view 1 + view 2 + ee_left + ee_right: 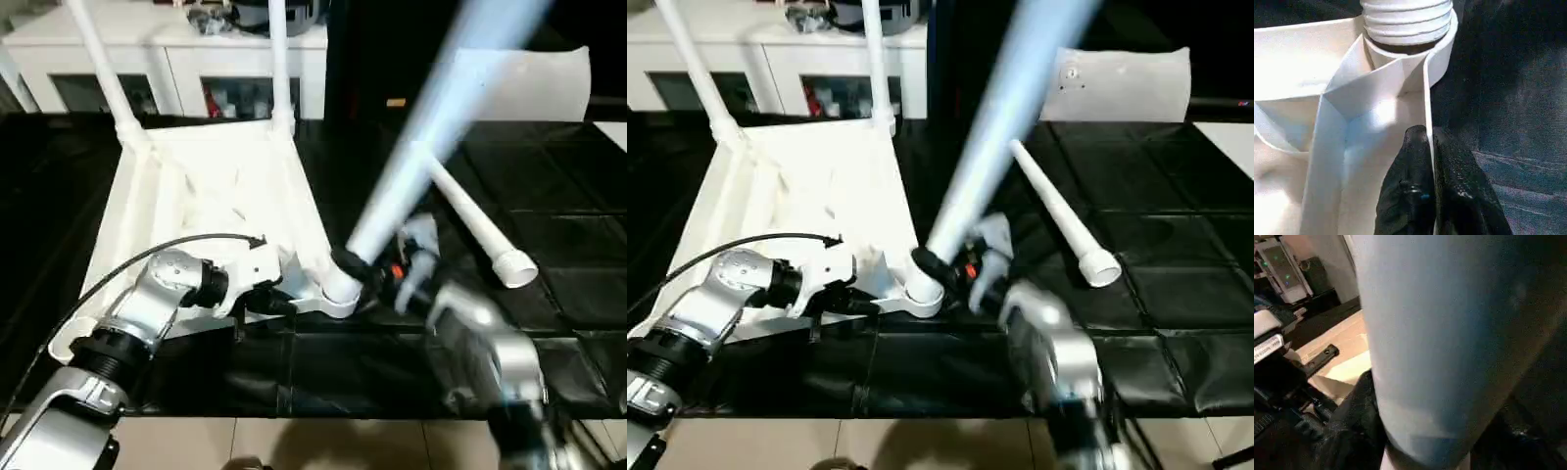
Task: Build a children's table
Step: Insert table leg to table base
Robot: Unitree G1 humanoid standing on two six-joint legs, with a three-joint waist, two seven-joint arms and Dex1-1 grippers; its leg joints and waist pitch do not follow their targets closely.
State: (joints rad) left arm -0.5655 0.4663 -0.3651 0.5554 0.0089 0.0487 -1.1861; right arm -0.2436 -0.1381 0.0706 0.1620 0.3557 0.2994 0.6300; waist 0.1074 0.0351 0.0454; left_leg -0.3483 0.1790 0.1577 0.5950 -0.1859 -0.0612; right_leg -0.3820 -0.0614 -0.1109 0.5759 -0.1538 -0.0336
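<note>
Inverted table top (211,196) lies ribs-up on the black mat, two legs already standing at its far corners. Left gripper (1427,142) pinches a rim wall beside the near-right socket (338,294), steadying it, apparently, while right gripper (377,277) clasps the third leg (431,137) entering there. Fourth leg (480,230) waits at three o'clock.

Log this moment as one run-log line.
left gripper: shut on tabletop rim | right gripper: holding third leg in near corner socket | far legs: two fitted | fourth leg: loose on black mat
</note>
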